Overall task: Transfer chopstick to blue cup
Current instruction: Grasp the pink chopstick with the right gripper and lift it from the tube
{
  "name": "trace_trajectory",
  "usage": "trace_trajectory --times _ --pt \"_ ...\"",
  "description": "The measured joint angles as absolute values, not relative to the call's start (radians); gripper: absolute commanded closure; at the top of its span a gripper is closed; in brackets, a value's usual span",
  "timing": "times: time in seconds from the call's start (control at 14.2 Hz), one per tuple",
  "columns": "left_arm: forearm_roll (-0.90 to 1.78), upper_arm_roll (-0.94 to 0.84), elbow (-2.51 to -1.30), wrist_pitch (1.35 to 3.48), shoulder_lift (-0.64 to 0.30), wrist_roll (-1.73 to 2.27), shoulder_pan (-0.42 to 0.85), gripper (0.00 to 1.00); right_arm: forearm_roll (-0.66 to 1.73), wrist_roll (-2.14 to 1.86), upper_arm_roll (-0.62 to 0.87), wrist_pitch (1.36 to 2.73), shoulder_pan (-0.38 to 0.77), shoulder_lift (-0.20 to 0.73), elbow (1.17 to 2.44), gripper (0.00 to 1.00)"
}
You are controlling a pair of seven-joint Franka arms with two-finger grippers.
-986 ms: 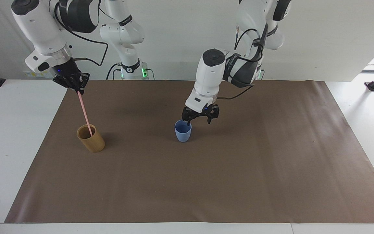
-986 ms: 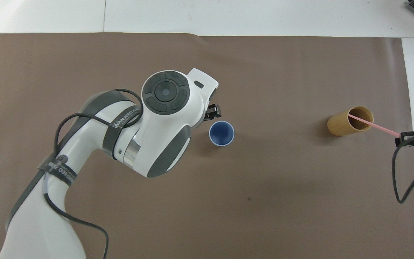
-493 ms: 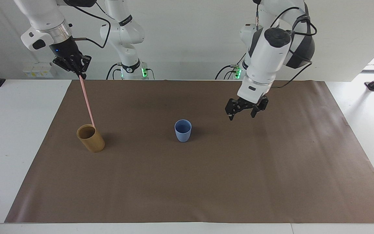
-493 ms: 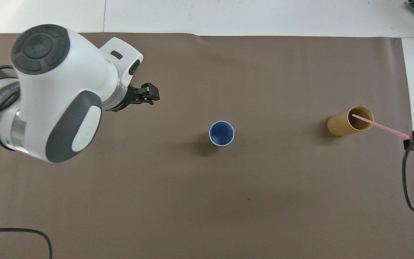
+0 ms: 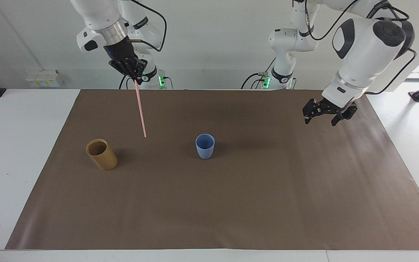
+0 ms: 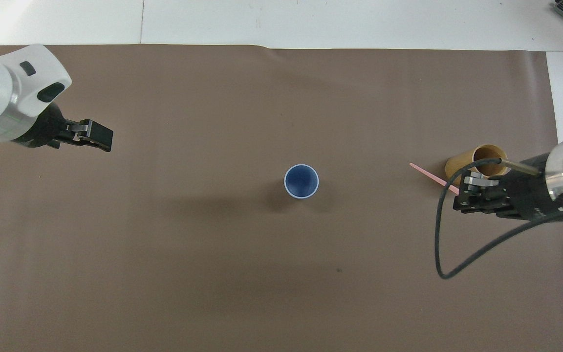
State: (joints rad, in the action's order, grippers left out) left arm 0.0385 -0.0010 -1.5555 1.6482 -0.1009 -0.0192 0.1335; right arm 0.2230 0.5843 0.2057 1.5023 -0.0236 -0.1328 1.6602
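My right gripper is shut on the top end of the pale-pink chopstick. It holds the stick up in the air, tilted, with its lower tip over the mat between the tan cup and the blue cup. In the overhead view the chopstick pokes out from under the right gripper, beside the tan cup. The blue cup stands upright and empty in the middle of the mat. My left gripper is open and empty, raised over the mat toward the left arm's end; it also shows in the overhead view.
A taller tan-brown cup stands upright and empty on the brown mat, toward the right arm's end; it also shows in the overhead view. White table shows around the mat.
My right gripper has lifted the chopstick out of the tan cup and carried it toward the blue cup. My left gripper has drawn away from the blue cup toward the left arm's end.
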Motion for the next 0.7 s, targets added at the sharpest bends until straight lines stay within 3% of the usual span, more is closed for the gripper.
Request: trace_trajectory --times 0.28,0.7 --pt "0.038 -0.002 -1.555 1.596 -0.017 -0.035 0.112 0.0 0.364 0.806 0.233 1.517 0.012 -0.133 1.656 1.0" --pt "0.038 -0.001 -1.576 1.593 -0.006 -0.034 0.107 0.0 0.386 0.941 0.236 1.582 0.089 -0.086 1.658 1.0"
